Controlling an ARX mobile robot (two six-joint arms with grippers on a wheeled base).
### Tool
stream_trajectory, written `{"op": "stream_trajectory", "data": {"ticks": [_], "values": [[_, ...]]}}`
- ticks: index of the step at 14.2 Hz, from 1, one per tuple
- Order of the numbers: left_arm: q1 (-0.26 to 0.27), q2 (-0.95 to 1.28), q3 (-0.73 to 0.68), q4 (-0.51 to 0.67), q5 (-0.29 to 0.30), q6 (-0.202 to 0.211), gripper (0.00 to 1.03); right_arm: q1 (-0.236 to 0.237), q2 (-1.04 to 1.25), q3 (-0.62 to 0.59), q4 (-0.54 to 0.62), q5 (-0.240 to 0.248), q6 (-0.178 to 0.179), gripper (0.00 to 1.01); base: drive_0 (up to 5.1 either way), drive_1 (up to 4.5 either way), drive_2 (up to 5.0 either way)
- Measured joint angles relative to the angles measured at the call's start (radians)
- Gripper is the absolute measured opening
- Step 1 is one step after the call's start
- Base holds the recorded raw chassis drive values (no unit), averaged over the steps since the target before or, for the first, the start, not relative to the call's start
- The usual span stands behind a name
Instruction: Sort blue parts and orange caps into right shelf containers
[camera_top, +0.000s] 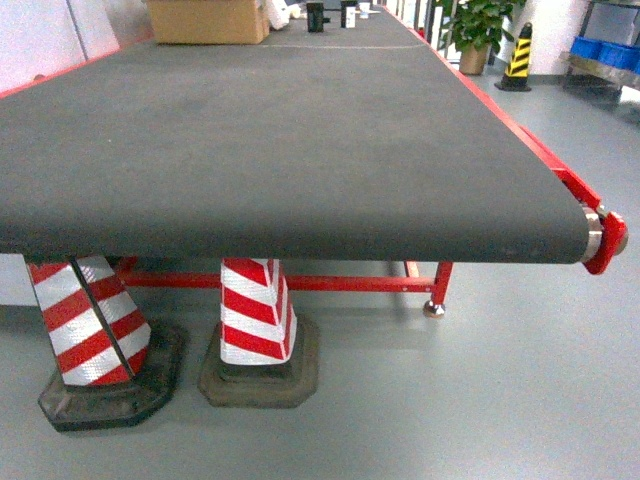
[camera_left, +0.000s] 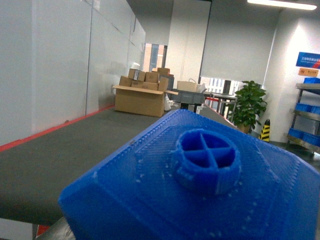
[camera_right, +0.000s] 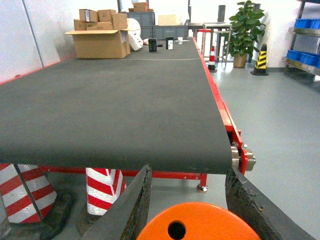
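A large blue part (camera_left: 200, 190) with a round cross-ribbed boss fills the lower left wrist view. It hangs off the belt, close to the camera, and hides the left gripper's fingers. An orange cap (camera_right: 200, 222) with a small hole in its flat top sits between the dark fingers (camera_right: 132, 205) of my right gripper (camera_right: 189, 172), which is shut on it in front of the belt's end. Neither gripper shows in the head view. Blue containers (camera_top: 605, 48) stand on the steel shelf (camera_top: 600, 68) at the far right, and the containers (camera_right: 306, 22) also show in the right wrist view.
A long dark conveyor belt (camera_top: 300, 150) on a red frame (camera_top: 300, 283) spans the view. Two red-and-white cones (camera_top: 255, 315) stand under its near end. A cardboard box (camera_top: 205, 20) sits far back on the belt. A potted plant (camera_top: 480, 25) and a yellow-black cone (camera_top: 518, 55) stand near the shelf.
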Motion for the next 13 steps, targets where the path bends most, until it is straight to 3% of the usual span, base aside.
{"op": "stream_trajectory", "data": {"ticks": [13], "values": [[0.000,0.001,0.000,0.002,0.000,0.000,0.59,0.000,0.000,0.000,0.001,0.003,0.000,0.40,5.0,-2.48,-2.3]]}}
